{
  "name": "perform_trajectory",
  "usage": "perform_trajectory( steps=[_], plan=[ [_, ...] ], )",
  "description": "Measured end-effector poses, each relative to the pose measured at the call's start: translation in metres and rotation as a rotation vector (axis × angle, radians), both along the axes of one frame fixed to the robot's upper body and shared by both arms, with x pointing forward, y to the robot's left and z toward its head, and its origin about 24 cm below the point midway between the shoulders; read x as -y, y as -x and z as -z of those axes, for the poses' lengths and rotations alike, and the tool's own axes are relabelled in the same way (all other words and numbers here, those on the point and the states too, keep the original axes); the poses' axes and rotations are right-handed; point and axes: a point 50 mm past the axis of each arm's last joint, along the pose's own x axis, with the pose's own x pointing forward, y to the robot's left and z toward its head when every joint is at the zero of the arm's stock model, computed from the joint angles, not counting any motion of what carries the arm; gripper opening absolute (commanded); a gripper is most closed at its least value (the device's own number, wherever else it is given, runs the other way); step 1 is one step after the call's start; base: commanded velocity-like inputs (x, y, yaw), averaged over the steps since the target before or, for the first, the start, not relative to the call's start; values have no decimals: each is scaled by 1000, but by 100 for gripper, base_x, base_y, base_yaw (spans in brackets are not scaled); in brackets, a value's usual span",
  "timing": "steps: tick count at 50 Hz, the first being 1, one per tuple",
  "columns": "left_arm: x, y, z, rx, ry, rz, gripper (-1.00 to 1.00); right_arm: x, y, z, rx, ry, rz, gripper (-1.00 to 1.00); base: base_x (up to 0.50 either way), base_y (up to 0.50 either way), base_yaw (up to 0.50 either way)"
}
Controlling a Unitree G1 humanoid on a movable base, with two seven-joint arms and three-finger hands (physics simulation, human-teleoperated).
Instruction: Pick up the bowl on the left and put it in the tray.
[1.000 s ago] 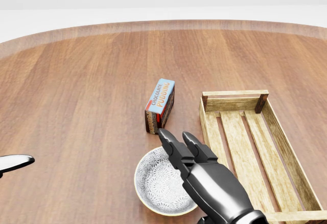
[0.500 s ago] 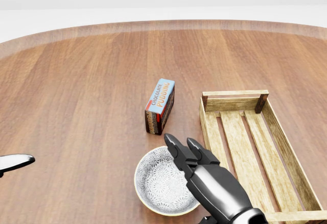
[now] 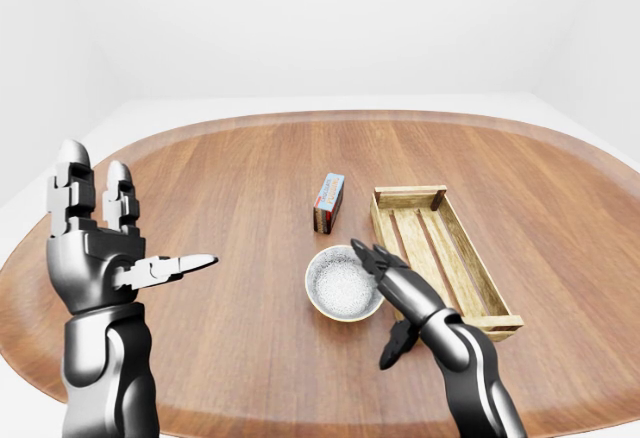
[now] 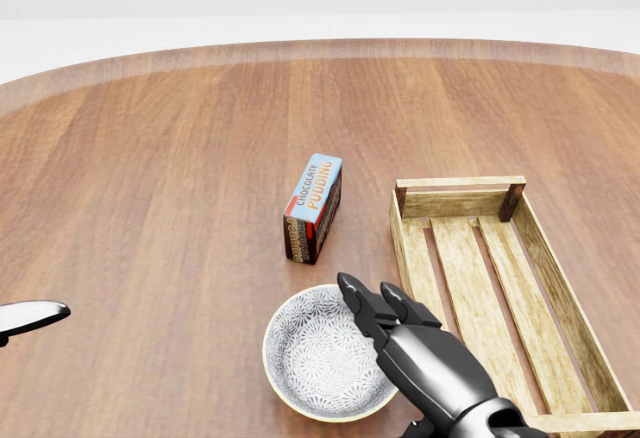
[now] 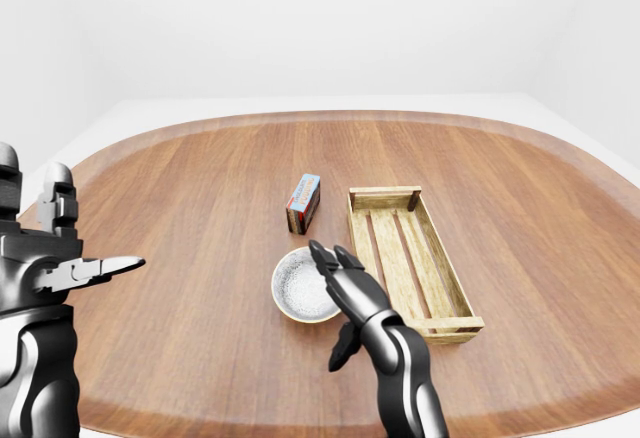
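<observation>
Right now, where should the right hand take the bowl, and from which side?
Pinch the bowl by its right-side rim in the head view, coming from the right and above. It sits upright and open, so the thin rim looks the best hold; the open right hand hovers over that edge, and the pudding box stands near the top side.

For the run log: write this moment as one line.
phase: reach | right hand: open, over right rim of bowl | left hand: open, raised | bowl: on table, left of wooden tray
</observation>
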Motion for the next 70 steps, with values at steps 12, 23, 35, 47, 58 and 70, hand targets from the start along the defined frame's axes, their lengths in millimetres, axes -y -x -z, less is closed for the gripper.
perform_trajectory(
  steps=[12,23,35,47,58,70],
  plan=[
    [0,0,-1,2,0,-1,100,6,-6,6,-33,22,20,100,0,0,0],
    [-1,0,-2,7,1,-3,100,8,-13,16,-65,34,34,100,0,0,0],
    [-2,1,-2,11,2,-5,100,2,-16,23,-80,31,28,100,0,0,0],
    [-2,1,-2,10,3,-6,100,-3,-17,27,-88,26,20,100,0,0,0],
    [-2,1,-2,10,4,-6,100,-5,-20,31,-102,36,12,100,0,0,0],
    [-2,1,-2,8,4,-6,100,-8,-24,36,-120,45,6,100,0,0,0]
  ],
)
